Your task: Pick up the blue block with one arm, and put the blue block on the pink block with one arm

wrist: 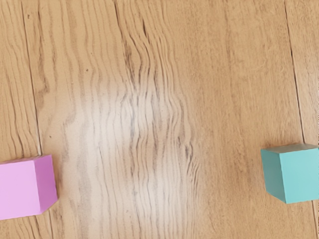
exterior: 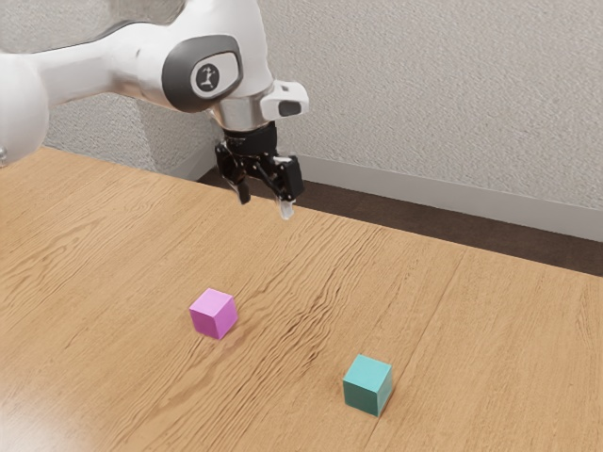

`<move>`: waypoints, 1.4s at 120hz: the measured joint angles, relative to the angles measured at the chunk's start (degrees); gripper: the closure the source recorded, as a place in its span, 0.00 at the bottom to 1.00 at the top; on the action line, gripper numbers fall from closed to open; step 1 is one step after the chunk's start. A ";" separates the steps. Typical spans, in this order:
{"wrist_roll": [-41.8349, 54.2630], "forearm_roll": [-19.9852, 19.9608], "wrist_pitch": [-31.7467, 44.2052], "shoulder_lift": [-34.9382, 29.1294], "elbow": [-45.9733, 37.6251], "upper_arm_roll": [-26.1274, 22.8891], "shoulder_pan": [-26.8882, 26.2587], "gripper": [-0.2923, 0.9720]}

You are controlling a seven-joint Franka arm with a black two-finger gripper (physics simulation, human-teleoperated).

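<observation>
Exterior view, hand (exterior: 266, 200) spread above wooden table (exterior: 471, 330), pink block (exterior: 213, 314) and blue block (exterior: 367, 384) resting well apart

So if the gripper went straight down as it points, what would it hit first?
Probably the bare table: the gripper aims between the pink block and blue block.

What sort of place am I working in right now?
Likely a simulated tabletop test room: a wood-grain table, a textured grey wall with a pale baseboard behind it, and a pink block and blue block set out as props.
</observation>
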 joint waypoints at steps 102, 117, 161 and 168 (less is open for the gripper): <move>-3.45 -7.70 23.02 10.78 -10.46 0.00 -11.82 0.25; -3.67 -7.84 23.90 10.67 -12.12 0.00 -13.22 0.25; -3.99 -7.91 26.60 12.89 -14.16 0.00 -14.56 0.25; -4.05 -7.94 26.83 13.22 -14.16 -0.05 -14.75 0.25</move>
